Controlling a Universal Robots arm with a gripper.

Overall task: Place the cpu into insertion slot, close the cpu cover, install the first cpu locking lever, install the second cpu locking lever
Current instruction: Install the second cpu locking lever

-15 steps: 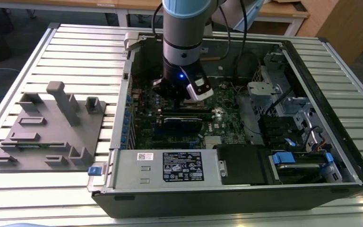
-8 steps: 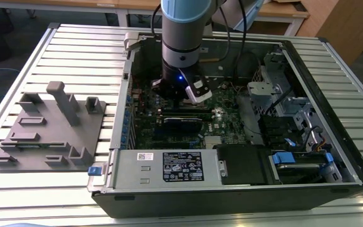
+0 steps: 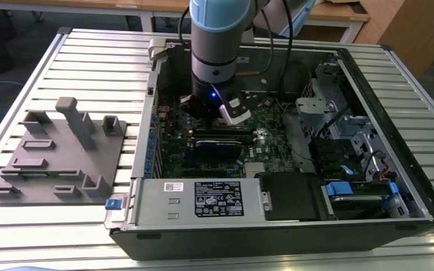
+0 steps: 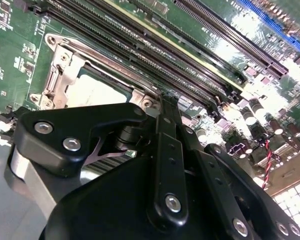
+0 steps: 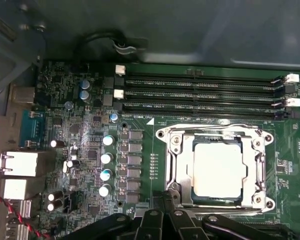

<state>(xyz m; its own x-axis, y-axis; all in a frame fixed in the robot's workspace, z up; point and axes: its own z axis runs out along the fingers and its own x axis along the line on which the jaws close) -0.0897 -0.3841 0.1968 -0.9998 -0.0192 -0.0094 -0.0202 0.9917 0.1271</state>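
The cpu (image 5: 217, 167), a pale silver square, lies in the insertion slot (image 5: 166, 134) on the green motherboard. The cpu cover (image 5: 182, 160), a silvery frame, lies flat around it, and thin wire levers (image 5: 215, 126) run along its edges. My gripper (image 5: 164, 207) is right at the socket's edge, with its black fingers pressed together and nothing visible between them. In the second wrist view the gripper (image 4: 162, 100) ends at the corner of the cover (image 4: 72, 70), beside the cpu (image 4: 97, 90). In the exterior view the arm (image 3: 215, 56) reaches down into the open computer case (image 3: 398, 141).
Long black memory slots (image 5: 200, 92) run beside the socket. Capacitors (image 5: 106, 165) and a red-black wire (image 5: 20, 210) are nearby. A power supply with a label (image 3: 202, 197) and drive bays (image 3: 338, 130) fill the case. A grey fixture block (image 3: 59, 152) lies at the exterior view's left.
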